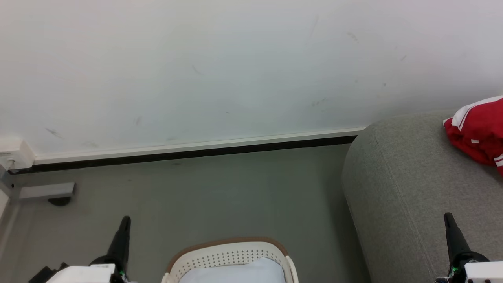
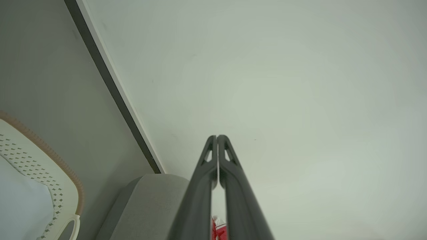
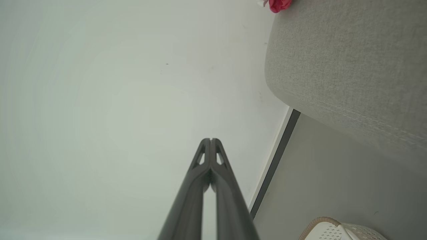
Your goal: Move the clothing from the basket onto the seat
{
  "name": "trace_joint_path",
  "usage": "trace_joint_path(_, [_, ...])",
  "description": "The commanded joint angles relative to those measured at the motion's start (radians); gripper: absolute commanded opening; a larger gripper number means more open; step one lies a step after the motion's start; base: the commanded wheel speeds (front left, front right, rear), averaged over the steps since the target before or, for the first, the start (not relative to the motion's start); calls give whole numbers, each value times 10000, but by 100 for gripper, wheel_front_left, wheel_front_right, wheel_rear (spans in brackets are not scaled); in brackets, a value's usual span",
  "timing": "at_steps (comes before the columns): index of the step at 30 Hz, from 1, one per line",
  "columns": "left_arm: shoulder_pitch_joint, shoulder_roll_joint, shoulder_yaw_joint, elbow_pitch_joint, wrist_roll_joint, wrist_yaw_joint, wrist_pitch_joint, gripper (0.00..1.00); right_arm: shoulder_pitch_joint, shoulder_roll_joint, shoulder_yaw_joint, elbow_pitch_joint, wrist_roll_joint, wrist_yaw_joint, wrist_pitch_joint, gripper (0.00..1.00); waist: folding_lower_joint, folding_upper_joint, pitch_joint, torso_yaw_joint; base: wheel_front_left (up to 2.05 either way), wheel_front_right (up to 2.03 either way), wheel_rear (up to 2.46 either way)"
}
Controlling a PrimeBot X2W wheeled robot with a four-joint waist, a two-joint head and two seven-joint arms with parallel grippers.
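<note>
Some clothing (image 1: pixel 477 131) on seat (image 1: pixel 401 188), left pincer (image 1: pixel 125 219), right pincer (image 1: pixel 448 216) (both closed)

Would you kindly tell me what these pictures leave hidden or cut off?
Basket, head view: near part cut off by the bottom edge; a pale item covers its inside, so what lies beneath is unknown.
Clothing on the seat, head view: cut off by the right edge.
Left wrist view: clothing mostly hidden behind the left tool.
</note>
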State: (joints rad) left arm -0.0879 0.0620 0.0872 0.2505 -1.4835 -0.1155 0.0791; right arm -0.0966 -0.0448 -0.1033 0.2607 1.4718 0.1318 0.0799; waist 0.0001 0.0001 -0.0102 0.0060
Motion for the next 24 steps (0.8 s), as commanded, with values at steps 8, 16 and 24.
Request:
trace_joint_path(8, [-197, -63, 184, -59, -761, -115, 205, 0, -134, -89, -87, -130, 767, -19, 204, 0, -1, -1, 61, -28, 0, 0, 0])
trace_joint_path(16, [-253, -106, 284, -66, -1213, -172, 352, 0, -174, -90, -128, -187, 1327, -20, 342, 0, -1, -1, 116, -53, 0, 0, 0])
trace_joint_path(24, [-258, -121, 306, -65, -1353, -185, 389, 0, -181, -88, -135, -195, 1420, -21, 377, 0, -1, -1, 133, -60, 0, 0, 0])
